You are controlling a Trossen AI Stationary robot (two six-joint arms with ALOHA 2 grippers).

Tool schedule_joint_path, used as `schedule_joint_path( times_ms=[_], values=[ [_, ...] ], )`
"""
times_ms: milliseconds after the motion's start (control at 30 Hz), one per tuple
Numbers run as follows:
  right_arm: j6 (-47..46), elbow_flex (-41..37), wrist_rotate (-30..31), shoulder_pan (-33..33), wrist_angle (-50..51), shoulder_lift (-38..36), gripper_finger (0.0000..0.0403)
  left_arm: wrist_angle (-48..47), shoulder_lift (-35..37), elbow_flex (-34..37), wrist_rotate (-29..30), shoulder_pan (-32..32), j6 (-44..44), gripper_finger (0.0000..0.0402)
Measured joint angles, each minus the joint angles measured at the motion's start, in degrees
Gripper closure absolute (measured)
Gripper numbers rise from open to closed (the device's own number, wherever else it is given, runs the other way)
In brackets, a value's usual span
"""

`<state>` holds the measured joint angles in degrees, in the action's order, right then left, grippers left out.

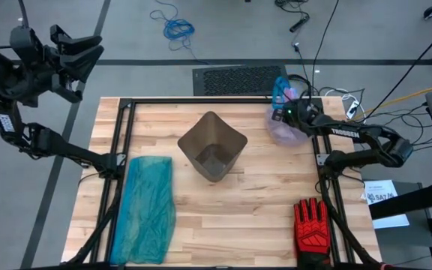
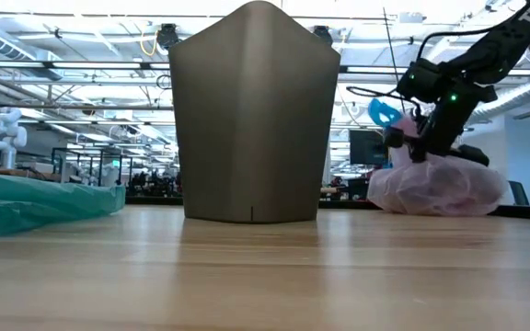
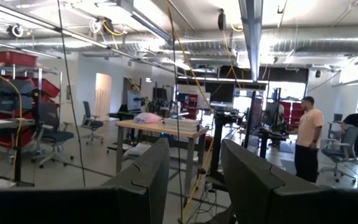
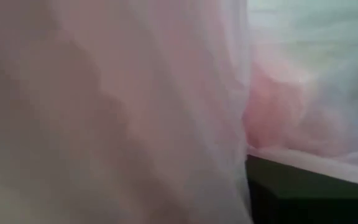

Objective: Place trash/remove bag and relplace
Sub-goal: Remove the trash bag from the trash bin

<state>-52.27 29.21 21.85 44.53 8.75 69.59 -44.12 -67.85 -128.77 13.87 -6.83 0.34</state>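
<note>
So here's where we're at: the pink bag (image 1: 285, 129) sits bunched up at the far right edge of the worktop (image 1: 253, 210), blue drawstring rim poking up at its top. Our right claw (image 1: 289, 112) is right on top of it, pressed together, and from the low view it looks like it's pinching the plastic near that blue rim; the right wrist view is nothing but pink film. The brown bin (image 1: 212, 146) stands upright in the middle with no liner in it, well apart from the bag, with bare wood all around it. A teal bag (image 1: 145, 206) lies flat along the left side, reaching down toward the near edge. A red-and-black glove (image 1: 311, 223) lies at the near right corner. Our left claw (image 3: 194, 180) is up off the worktop past the far left corner, fingers spread, holding nothing, pointing out into the room, where a person (image 3: 307, 137) stands.
</note>
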Motion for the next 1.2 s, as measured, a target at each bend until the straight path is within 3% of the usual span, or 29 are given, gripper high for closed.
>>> schedule_joint_path(
  times_ms=[300,500,633,1200],
  values=[
    [-3.3,0.0,-3.2,0.9,8.1,2.0,0.0403,-1.9,0.0,0.0,0.1,0.0,0.0,0.026],
    [0.1,0.0,-10.7,1.3,5.4,2.3,0.0403,-2.1,0.0,0.0,0.1,0.0,0.0,0.026],
    [-0.1,0.0,-12.3,1.1,5.1,1.4,0.0395,-2.0,0.0,0.0,0.1,0.0,0.0,0.026],
    [2.2,0.1,-13.0,1.1,5.0,-11.3,0.023,-1.8,-0.5,0.0,-0.2,0.0,-1.5,0.026]
  ],
)
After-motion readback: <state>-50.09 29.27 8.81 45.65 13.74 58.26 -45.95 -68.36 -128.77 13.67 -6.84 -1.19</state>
